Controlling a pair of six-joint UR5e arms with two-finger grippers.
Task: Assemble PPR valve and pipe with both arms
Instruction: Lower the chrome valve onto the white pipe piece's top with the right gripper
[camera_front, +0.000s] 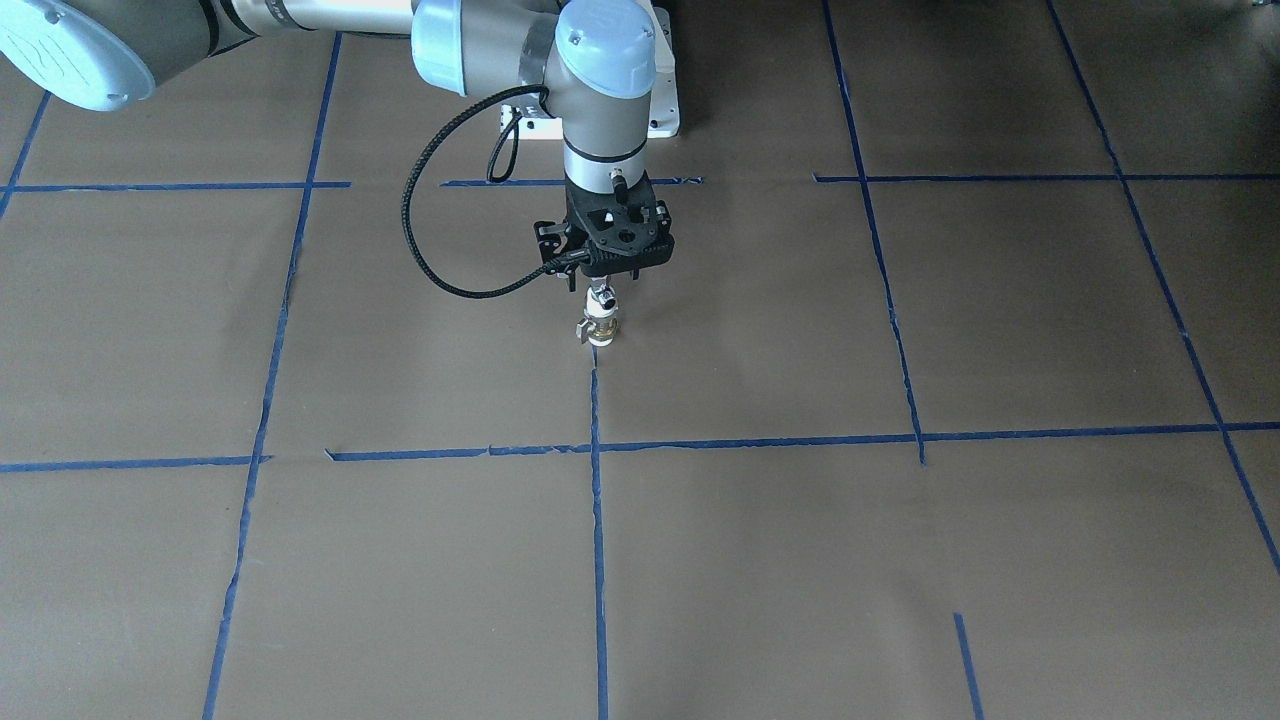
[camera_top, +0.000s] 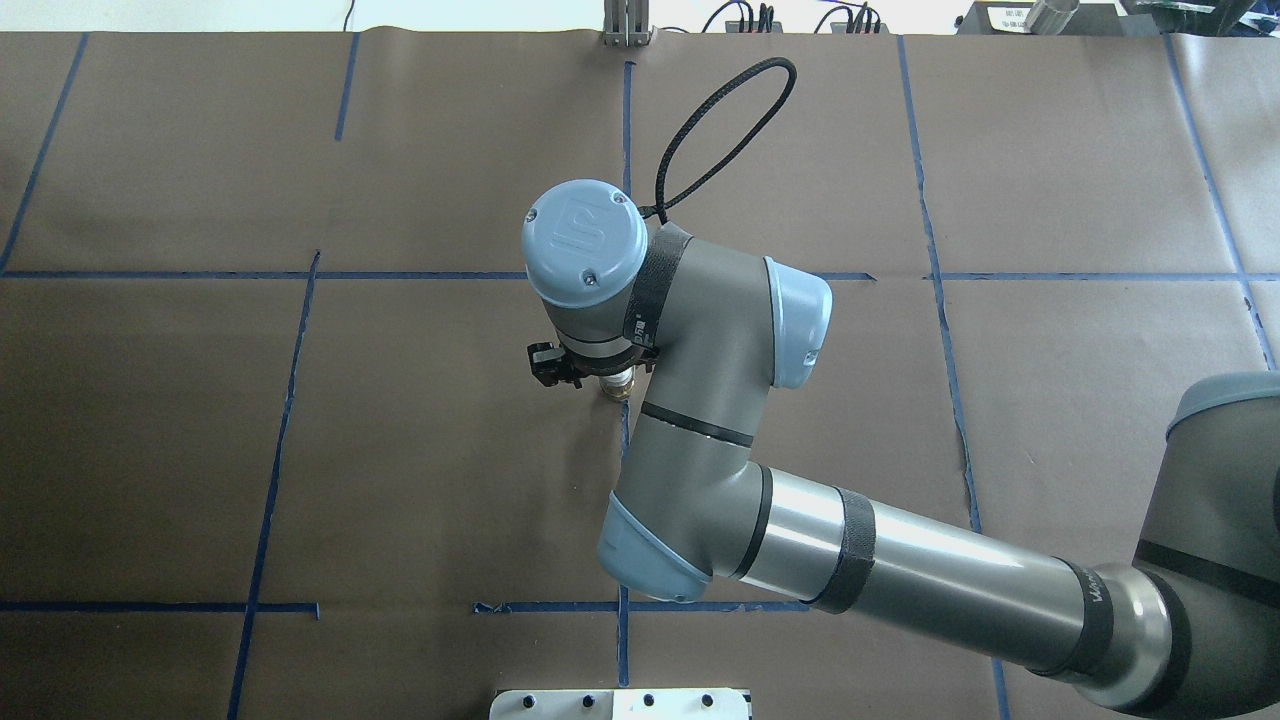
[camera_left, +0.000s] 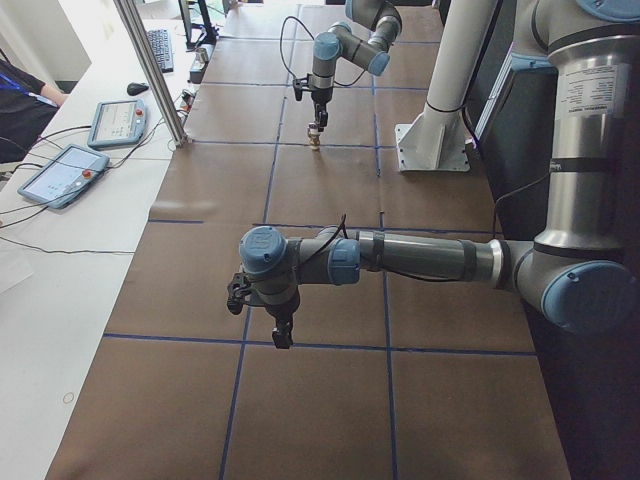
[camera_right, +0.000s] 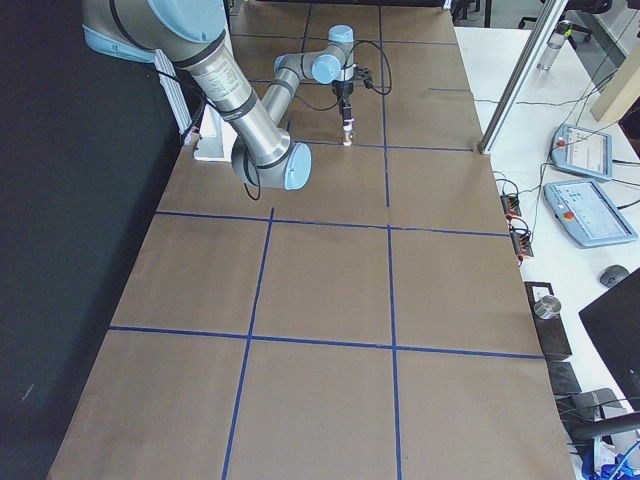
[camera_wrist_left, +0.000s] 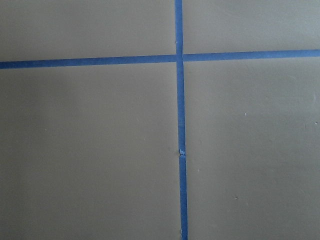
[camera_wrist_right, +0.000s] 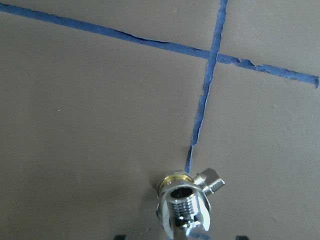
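Note:
The PPR valve (camera_front: 598, 328), with white ends and a brass middle, stands upright on a blue tape line, its grey lever to one side. The silver pipe (camera_front: 601, 297) sits on top of it. In the right wrist view the pipe's (camera_wrist_right: 185, 205) threaded open end faces up, with a brass ring and a side stub below. My right gripper (camera_front: 604, 282) hangs straight over the stack, jaws apart on either side of the pipe's top. Its fingertips (camera_wrist_right: 120, 236) barely show. My left gripper (camera_left: 283, 335) hangs over bare table far from the stack. I cannot tell whether it is open.
The white pedestal base (camera_front: 660, 110) stands behind the stack. Blue tape lines (camera_wrist_left: 180, 125) grid the brown table cover. An aluminium post (camera_left: 150, 70) and operator tablets (camera_left: 115, 120) are at the table's far side. The valve peeks from under the right wrist in the overhead view (camera_top: 617, 386).

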